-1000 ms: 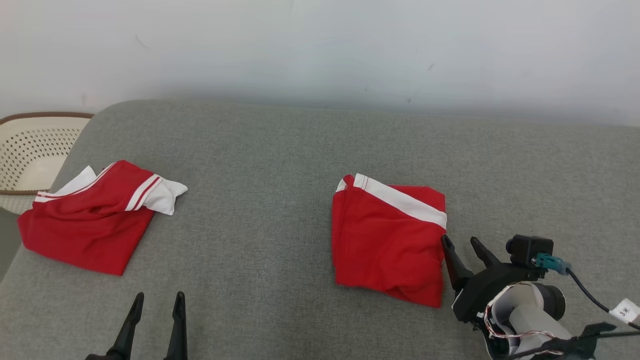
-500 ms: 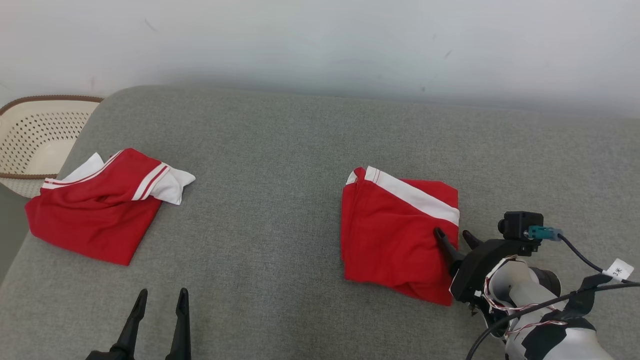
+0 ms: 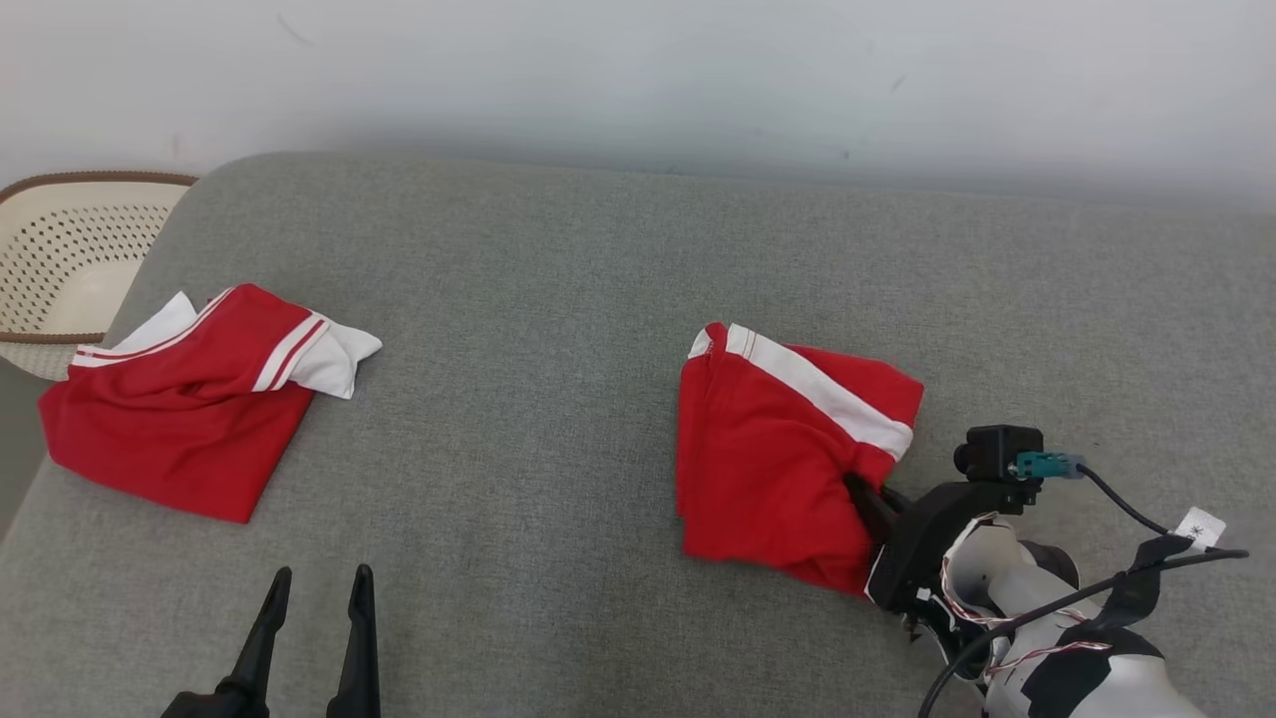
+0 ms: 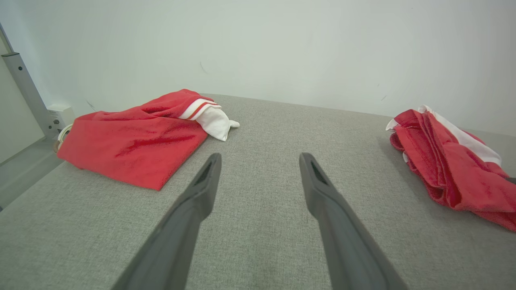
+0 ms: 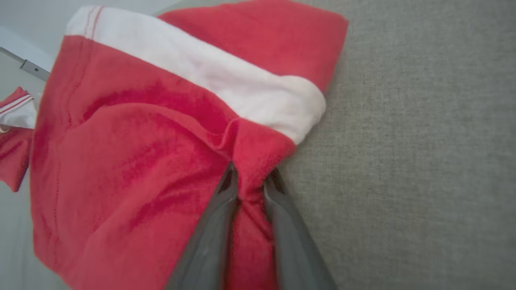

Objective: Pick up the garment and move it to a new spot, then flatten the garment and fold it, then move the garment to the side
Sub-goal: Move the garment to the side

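Observation:
A folded red garment (image 3: pixel 778 449) with a white band lies right of the middle of the grey cushion (image 3: pixel 548 299). My right gripper (image 3: pixel 872 491) is at the garment's right edge, below the white band. In the right wrist view the two fingers of that gripper (image 5: pixel 252 177) pinch a raised fold of the red garment (image 5: pixel 141 161) between them. My left gripper (image 3: pixel 317 588) stands open over bare cushion at the lower left, holding nothing; its wrist view shows the gripper (image 4: pixel 260 159) with its fingers wide apart and the garment (image 4: pixel 447 161) off to the right.
A second red and white garment (image 3: pixel 179 419) lies loosely folded at the cushion's left end, also seen as a red garment (image 4: pixel 137 137) in the left wrist view. A cream perforated basket (image 3: pixel 60 259) stands beyond the left edge. A pale wall runs behind the cushion.
My right gripper has moved in over the garment's right edge and closed on a fold, bunching the cloth there. The head camera has shifted a little. The left gripper stays open.

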`<state>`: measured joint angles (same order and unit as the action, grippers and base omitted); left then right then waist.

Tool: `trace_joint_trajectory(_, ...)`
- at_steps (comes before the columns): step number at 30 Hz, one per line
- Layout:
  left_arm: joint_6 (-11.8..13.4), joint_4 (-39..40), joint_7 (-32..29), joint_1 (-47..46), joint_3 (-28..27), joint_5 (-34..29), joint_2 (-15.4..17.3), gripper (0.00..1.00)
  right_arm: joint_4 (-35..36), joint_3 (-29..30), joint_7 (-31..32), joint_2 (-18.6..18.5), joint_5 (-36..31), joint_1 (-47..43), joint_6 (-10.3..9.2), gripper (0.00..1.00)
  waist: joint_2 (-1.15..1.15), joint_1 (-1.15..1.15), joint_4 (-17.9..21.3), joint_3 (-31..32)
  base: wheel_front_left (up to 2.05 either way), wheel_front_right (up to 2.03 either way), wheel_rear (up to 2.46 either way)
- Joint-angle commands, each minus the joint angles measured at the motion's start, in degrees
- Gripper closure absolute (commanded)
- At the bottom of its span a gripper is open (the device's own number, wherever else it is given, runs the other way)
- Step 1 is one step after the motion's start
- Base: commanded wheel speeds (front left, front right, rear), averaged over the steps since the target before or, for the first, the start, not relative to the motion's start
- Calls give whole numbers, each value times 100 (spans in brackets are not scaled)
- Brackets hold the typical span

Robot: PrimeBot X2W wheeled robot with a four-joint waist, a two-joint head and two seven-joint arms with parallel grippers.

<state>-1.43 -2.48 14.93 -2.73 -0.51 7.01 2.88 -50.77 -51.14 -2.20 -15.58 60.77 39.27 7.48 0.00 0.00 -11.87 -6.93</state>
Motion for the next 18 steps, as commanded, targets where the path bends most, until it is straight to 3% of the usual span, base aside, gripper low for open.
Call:
trace_joint_trajectory(1, 1, -10, 18, -38, 2, 9, 3, 0, 13, -57, -44, 4, 51, 24, 2, 100, 0, 0, 10, -10, 0, 0, 0)
trace_joint_trajectory(10, -8, -29, 18, -31, -32, -34, 3, 0, -8, -471, -684, -227, 90, 352, 2, 100, 0, 0, 109, 7, 0, 0, 0)
trace_joint_trajectory(18, -39, 37, 18, -22, -62, -106, 3, 0, -47, -845, -733, -604, 139, 745, 2, 100, 0, 0, 312, -51, 0, 0, 0)
